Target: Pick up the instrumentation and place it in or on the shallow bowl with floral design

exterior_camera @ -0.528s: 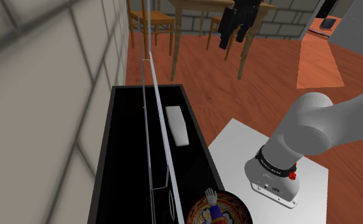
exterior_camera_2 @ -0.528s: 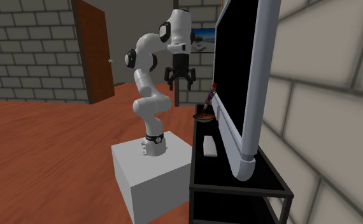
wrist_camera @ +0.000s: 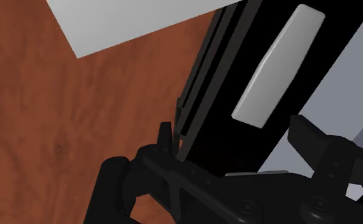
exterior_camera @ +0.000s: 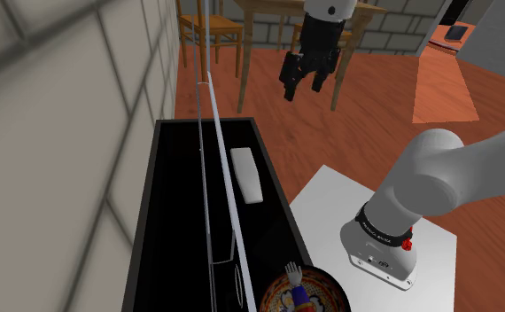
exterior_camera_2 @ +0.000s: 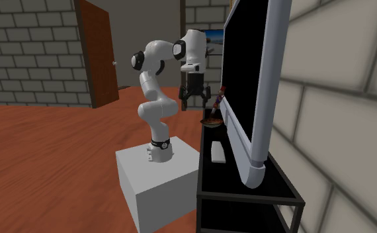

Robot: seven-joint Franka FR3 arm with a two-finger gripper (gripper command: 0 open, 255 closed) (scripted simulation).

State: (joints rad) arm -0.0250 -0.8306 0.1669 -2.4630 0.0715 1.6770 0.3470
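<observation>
floor (wrist_camera: 53, 127) comes up as red-brown wood, grain and faint mottling plain to see, low sheen. the instrumentation (wrist_camera: 277, 62) is pale grey, smooth, matt — no material to name. the cabinet (exterior_camera: 273, 226) under it is flat black, no shine at all. gripper (exterior_camera: 301, 87) matt black too; the arm (exterior_camera: 441, 177) white, smooth, softly shaded. table (exterior_camera: 268, 7) and chairs (exterior_camera: 208, 27) at the back — light wood. the bowl (exterior_camera: 335, 285) rim carries a painted pattern. the wall (exterior_camera: 56, 133) shows grey blocks with darker joints.
</observation>
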